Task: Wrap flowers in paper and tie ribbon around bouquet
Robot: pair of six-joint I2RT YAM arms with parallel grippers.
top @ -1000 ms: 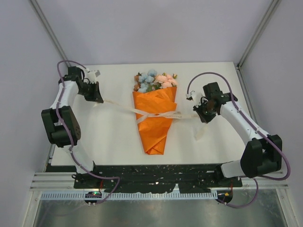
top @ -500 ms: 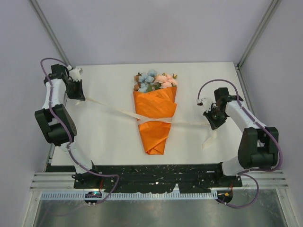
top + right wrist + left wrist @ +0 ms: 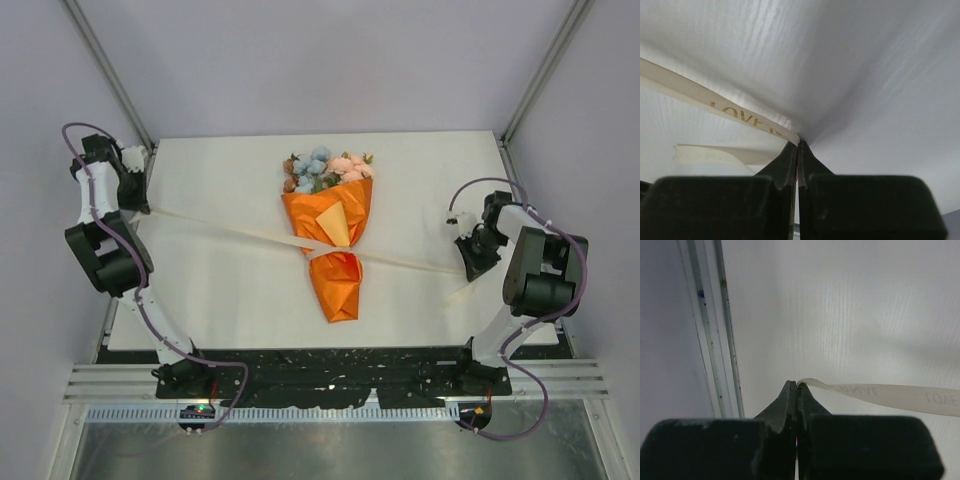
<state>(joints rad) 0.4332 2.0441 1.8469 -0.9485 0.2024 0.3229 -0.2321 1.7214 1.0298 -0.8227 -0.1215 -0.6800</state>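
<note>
In the middle of the white table (image 3: pixel 220 290) lies the bouquet (image 3: pixel 335 240), its blooms toward the far edge and its pointed end toward the arms. The flowers (image 3: pixel 325 170), pale blue, pink and peach with green leaves, stick out of the top of the orange paper (image 3: pixel 340 280), which is wrapped round the stems as a cone and pinched in at about mid-height. The cream ribbon (image 3: pixel 230 232) crosses the cone at that pinched waist and runs out from it in a straight, taut line to either side.

At the left edge of the table, the left fingers (image 3: pixel 137 203) are pressed together on the ribbon's end. The left wrist view shows the left fingers (image 3: pixel 790 400) with no gap between them and the ribbon (image 3: pixel 890 395) leaving their tips to the right, well above the table, beside a metal rail (image 3: pixel 715 340) at the table's edge.

Near the right edge, the right fingers (image 3: pixel 471 265) pinch the other run of ribbon. In the right wrist view the right fingers (image 3: pixel 787 160) are likewise closed tight on the ribbon (image 3: pixel 715 100), which bears gold lettering, and a loose tail (image 3: pixel 715 152) of it lies slack on the table below the taut stretch.
</note>
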